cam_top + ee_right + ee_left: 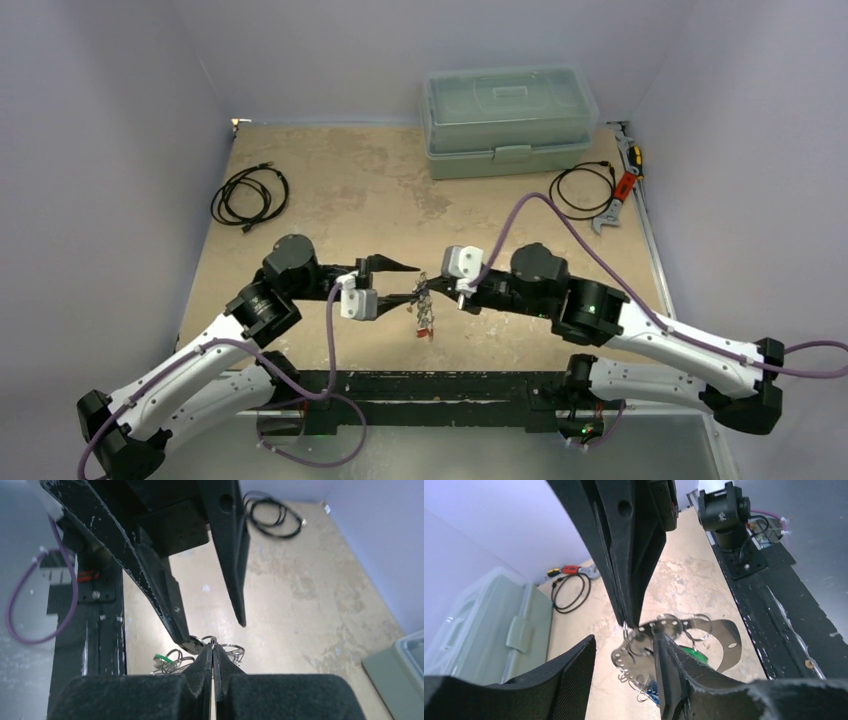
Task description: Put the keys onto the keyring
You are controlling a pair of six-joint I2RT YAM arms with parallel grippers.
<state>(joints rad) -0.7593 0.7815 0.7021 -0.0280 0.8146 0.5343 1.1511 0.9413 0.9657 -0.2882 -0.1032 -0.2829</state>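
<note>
The two arms meet tip to tip over the near middle of the worktop (350,180), with the keyring (664,625) between them. The right gripper (430,288) reaches in from the right with its jaws pressed together, and in both wrist views their tips pinch the thin metal edge of the keyring. The left gripper (414,283) comes in from the left with its jaws spread. One finger sits on the far side of the cluster. The other is on the near side, and its tip lies right against the ring, though it is hard to say whether it actually touches.

The keys (425,315) hang in a small bunch below the pinch point. The left wrist view shows several small split rings, a green head and a bit of blue lower down. Whether each key is threaded on the keyring itself is too tangled to tell. The bunch hangs clear of the worktop.

At the far edge stands a pale green lidded case (508,120). One coiled black cable (250,195) lies far left and another coiled cable (583,188) far right, just beside a wrench (620,195) at the right edge.
</note>
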